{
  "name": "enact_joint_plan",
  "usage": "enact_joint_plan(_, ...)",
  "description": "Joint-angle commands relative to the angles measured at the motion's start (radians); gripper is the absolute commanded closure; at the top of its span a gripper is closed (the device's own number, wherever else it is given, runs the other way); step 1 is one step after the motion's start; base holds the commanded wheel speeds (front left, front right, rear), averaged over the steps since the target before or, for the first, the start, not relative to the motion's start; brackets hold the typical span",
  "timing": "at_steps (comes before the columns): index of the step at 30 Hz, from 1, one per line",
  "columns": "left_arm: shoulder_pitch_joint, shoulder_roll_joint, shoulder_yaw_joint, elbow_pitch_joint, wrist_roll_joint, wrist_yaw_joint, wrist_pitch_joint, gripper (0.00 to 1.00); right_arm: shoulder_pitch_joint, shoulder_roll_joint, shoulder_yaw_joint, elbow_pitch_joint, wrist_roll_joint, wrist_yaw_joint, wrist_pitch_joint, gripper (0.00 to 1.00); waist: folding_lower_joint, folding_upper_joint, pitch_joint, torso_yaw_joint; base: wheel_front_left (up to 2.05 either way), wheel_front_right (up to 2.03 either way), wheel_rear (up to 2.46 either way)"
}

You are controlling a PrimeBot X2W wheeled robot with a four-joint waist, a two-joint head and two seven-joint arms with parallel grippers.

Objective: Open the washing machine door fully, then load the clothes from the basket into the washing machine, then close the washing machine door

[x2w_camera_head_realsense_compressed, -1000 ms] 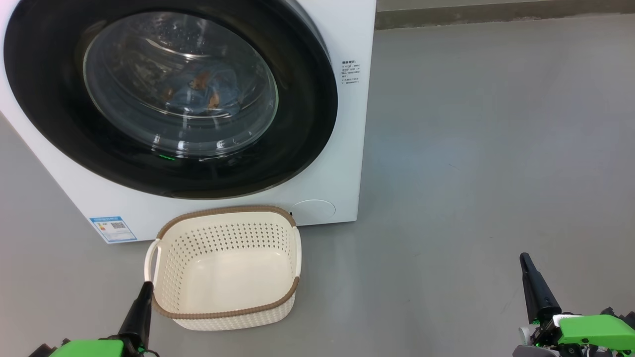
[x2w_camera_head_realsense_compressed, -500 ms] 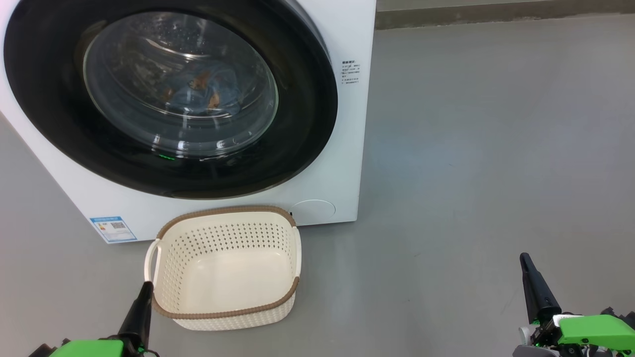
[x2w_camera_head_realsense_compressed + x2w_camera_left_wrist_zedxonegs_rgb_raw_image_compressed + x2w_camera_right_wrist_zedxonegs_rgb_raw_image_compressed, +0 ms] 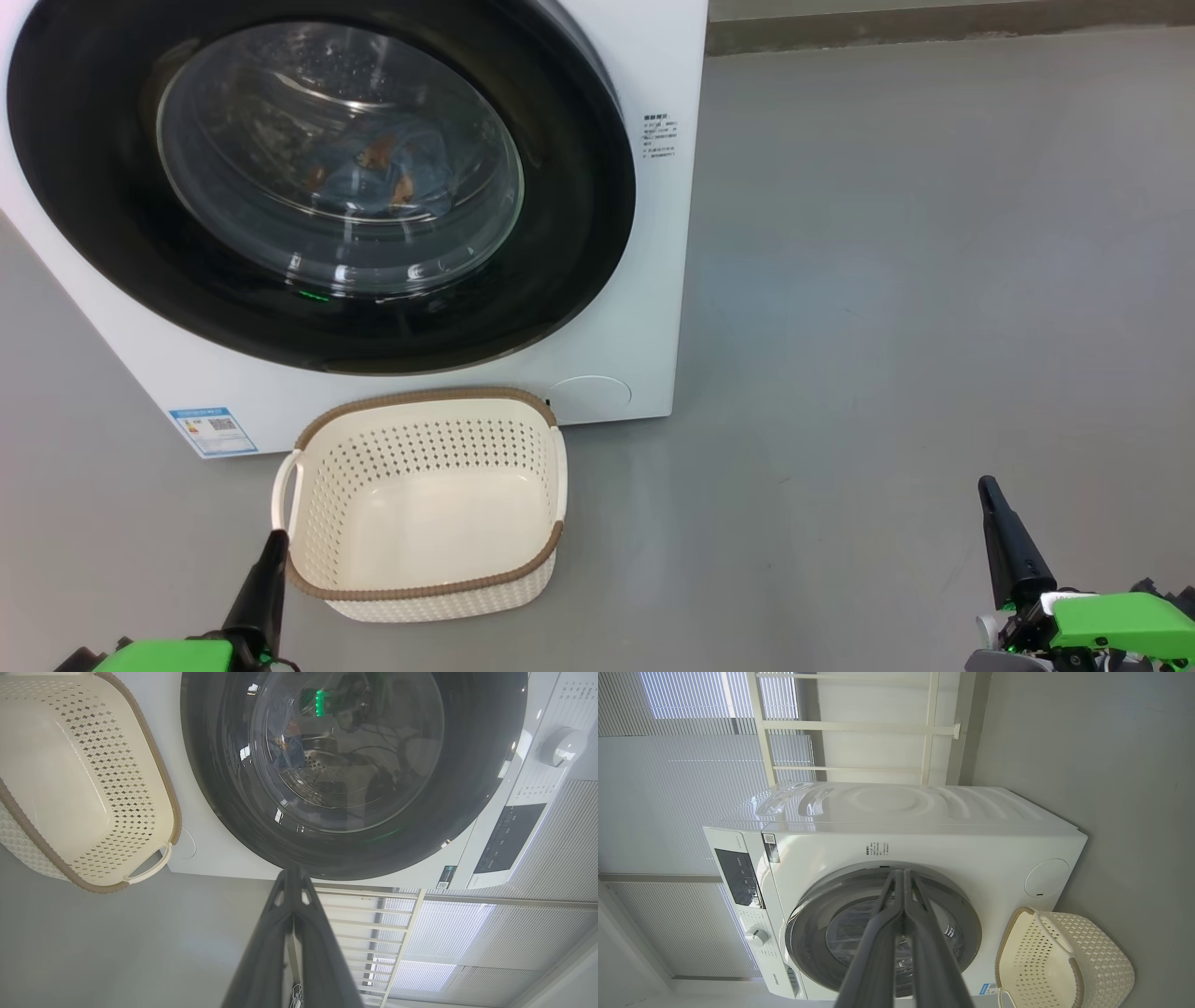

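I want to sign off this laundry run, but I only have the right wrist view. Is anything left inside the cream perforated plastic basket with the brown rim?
Observer: No. The head view looks straight down into the basket, and its floor is bare.
Operator: Then where are the clothes?
Observer: In the head view, light blue fabric with orange-brown prints lies in the drum. It shows through the clear glass of the round glossy black door on the white washing machine.
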Motion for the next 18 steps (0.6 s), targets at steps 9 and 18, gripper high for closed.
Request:
enact_joint_plan(9, -0.041, 0.025, 0.034, -0.019, -0.008, -0.010, 0.006, 1.00, -0.040, -0.005, 0.022, -0.025, 0.005, -0.001, 0.008, 1.00, 0.0000, 0.0000, 0.000, 0.000, 0.00, 0.00, 0.00)
enact_joint_plan(18, -0.041, 0.025, 0.034, -0.019, -0.008, -0.010, 0.006, 1.00, -0.040, -0.005, 0.022, -0.025, 0.005, -0.001, 0.008, 1.00, 0.0000, 0.0000, 0.000, 0.000, 0.00, 0.00, 0.00)
